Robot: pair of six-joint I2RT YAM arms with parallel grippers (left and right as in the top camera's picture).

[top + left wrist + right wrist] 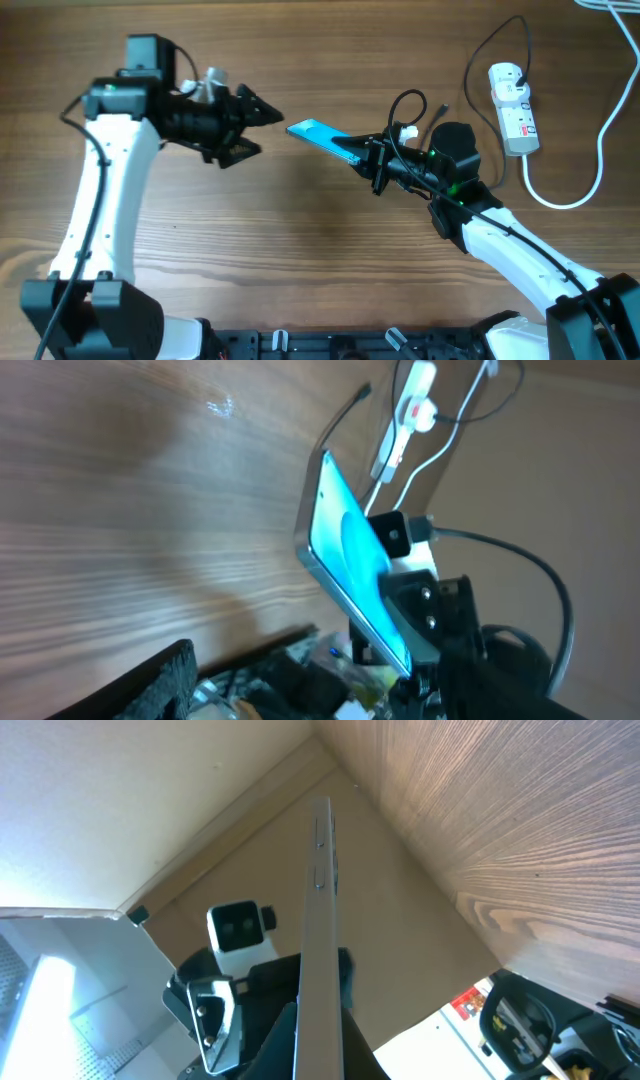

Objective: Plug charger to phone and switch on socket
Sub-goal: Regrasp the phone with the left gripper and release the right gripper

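Phone [318,132] [350,550] [320,920] is up off the desk [300,250], over its middle and a bit toward the far edge. It's a slim rectangle w/ a bright teal screen, a paler round blob on it and grey edges. From overhead it sits at a slant. The right wrist cam sees it edge-on as 1 thin grey strip w/ side buttons.

Right gripper [362,152] is clamped on the phone's right end, fingers pressed on both faces.

Left gripper [268,133] is near the phone's left end, not touching. Its 2 fingers are spread apart w/ nothing between them.

Charger [440,110] [345,415]: thin black cable, small connector tip lying on the desk btwn phone and socket. Its run behind the right arm is hard to trace, probably back toward the socket.

Socket [513,108] is a white strip w/ red-marked switches near the far right corner, thick white cord curving off along the right edge.
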